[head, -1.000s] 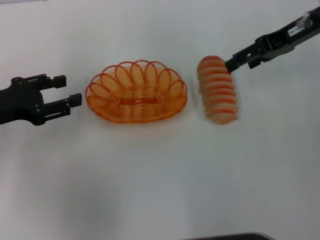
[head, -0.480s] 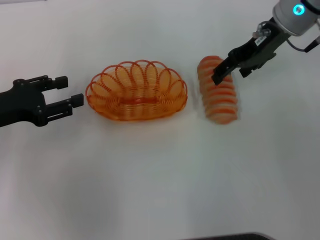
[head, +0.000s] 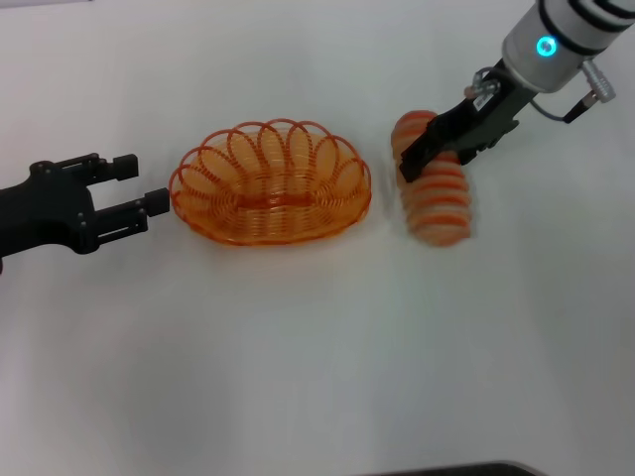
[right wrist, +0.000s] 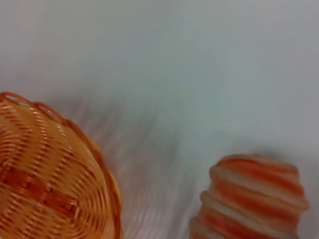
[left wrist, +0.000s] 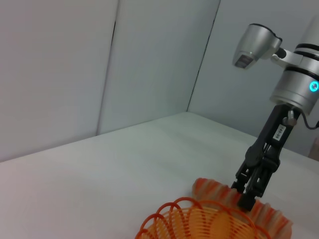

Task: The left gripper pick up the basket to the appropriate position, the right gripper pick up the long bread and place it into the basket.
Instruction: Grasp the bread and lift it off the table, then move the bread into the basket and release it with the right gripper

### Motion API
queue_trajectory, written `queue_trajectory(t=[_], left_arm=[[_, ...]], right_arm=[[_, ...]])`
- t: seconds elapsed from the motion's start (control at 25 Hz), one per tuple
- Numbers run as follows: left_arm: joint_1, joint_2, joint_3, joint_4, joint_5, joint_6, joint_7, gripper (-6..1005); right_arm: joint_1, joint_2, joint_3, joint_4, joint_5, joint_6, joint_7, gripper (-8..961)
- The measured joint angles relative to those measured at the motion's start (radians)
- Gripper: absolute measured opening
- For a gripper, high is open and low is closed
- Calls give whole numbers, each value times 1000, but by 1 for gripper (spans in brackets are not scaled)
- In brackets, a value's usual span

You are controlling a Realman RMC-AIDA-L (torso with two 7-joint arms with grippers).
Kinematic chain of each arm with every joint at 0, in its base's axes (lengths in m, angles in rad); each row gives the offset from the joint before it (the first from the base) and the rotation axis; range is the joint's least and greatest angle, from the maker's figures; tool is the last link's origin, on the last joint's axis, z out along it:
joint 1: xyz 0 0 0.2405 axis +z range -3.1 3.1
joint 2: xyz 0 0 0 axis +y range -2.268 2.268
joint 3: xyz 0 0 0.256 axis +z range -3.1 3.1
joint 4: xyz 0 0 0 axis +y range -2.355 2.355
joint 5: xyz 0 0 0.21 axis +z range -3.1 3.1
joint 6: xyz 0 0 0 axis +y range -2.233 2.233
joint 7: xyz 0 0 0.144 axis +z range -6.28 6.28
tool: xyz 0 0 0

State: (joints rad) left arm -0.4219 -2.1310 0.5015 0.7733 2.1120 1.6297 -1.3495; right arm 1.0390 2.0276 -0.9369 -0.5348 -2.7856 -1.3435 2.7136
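The orange wire basket (head: 270,181) stands empty on the white table; it also shows in the left wrist view (left wrist: 199,224) and the right wrist view (right wrist: 45,184). The striped long bread (head: 439,203) lies to the right of it, lengthwise away from me, and shows in the right wrist view (right wrist: 249,199) too. My right gripper (head: 437,159) is open and hangs over the far half of the bread with its fingers on either side; the left wrist view shows it (left wrist: 245,196) pointing down at the loaf. My left gripper (head: 141,182) is open, just left of the basket's rim, apart from it.
The white table (head: 317,357) runs all around the basket and the bread. Grey wall panels (left wrist: 99,64) stand behind the table. A dark edge (head: 456,468) shows at the bottom of the head view.
My right gripper has swung left and down from beside the bread's far end to over its far half, with the wrist now in view. My left gripper has edged slightly toward the basket.
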Motion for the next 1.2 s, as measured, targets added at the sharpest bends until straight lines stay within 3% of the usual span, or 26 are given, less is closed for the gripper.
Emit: queue_trajectory(t=[0.32,0.6,0.84,1.0,1.2], left_arm=[[-1,3,-2,-18,0,-14,4,650],[0,2,-3,-21,0,-10,4,651],[0,2,-13,-24,0,-4,1,649],[-5,4,-16,-25,0,2,-4,648],[-16,5,-22,-25,0,18,-30,646]], right_arm=[[5,11,-56,10,1,29,9,851],[-6,5,-54,-8,3,15,1,695],[-82,-3,-9,-189,26,-17,-2,637],[-128,-24,87,-274,147,-21,-106,602],[-159,-50,166,-286,437,-45,-390,579]])
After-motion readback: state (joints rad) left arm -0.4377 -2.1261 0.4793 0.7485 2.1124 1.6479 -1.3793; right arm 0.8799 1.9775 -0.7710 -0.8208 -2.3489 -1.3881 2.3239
